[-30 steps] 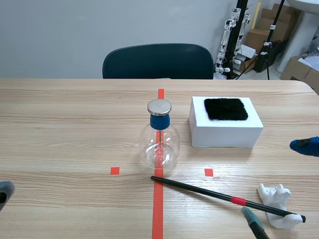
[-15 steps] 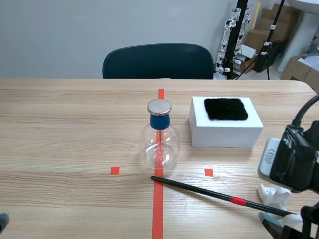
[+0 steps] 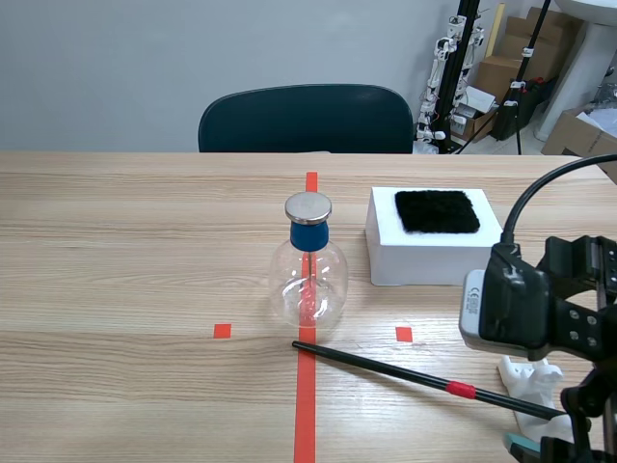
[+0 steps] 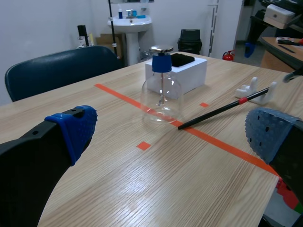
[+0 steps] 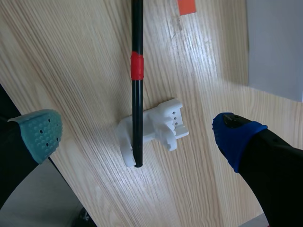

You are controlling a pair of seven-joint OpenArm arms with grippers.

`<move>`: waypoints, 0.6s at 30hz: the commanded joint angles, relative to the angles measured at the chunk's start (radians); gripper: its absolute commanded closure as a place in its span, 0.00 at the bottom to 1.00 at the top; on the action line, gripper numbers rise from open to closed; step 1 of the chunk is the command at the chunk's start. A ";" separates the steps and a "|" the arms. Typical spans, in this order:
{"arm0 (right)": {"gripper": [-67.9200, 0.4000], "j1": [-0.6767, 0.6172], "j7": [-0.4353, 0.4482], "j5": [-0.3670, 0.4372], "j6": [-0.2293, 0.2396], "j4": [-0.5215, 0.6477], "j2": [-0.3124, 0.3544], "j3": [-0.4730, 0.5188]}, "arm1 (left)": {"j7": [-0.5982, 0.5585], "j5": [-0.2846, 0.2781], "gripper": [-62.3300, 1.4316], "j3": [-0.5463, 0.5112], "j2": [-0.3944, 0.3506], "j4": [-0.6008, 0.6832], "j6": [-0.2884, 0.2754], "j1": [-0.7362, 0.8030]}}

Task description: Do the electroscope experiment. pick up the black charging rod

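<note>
My pincer (image 4: 173, 134) stands wide open above the table (image 4: 142, 189), its blue dotted pads (image 4: 75, 127) well apart with nothing between them. Ahead of it stands a clear glass flask (image 4: 162, 97) with a blue collar and a flat metal cap, upright on an orange tape line (image 4: 218, 144). The black rod (image 4: 222, 108), with a red band, lies across that line. One tip is near the flask's base and the other end is propped on a white holder (image 4: 253, 86). Beyond the flask sits a white box (image 4: 182, 75) with a black cloth (image 4: 182, 59) on top.
</note>
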 commanded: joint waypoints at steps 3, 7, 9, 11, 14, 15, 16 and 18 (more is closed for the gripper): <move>0.00 0.069 -0.045 0.034 0.029 -0.039 0.003 -0.056 | -0.023 -0.012 0.00 0.027 0.006 -0.042 0.001 -0.042; 0.00 0.170 -0.090 0.083 0.050 -0.101 -0.005 -0.145 | -0.052 -0.004 0.00 0.045 0.010 -0.107 0.000 -0.087; 0.00 0.228 -0.108 0.111 0.050 -0.147 -0.020 -0.189 | -0.074 0.021 0.00 0.051 0.015 -0.134 0.000 -0.107; 0.00 0.283 -0.133 0.149 0.050 -0.201 -0.043 -0.227 | -0.083 0.056 0.00 0.051 0.024 -0.156 0.000 -0.126; 0.00 0.355 -0.169 0.175 0.065 -0.277 -0.090 -0.278 | -0.083 0.082 0.00 0.051 0.039 -0.187 0.000 -0.148; 0.00 0.376 -0.175 0.175 0.084 -0.299 -0.105 -0.293 | -0.083 0.083 0.00 0.051 0.042 -0.195 0.000 -0.153; 0.00 0.397 -0.183 0.175 0.096 -0.323 -0.121 -0.310 | -0.083 0.084 0.00 0.051 0.046 -0.201 0.000 -0.158; 0.00 0.434 -0.210 0.175 0.096 -0.362 -0.149 -0.341 | -0.083 0.090 0.00 0.052 0.052 -0.211 0.000 -0.164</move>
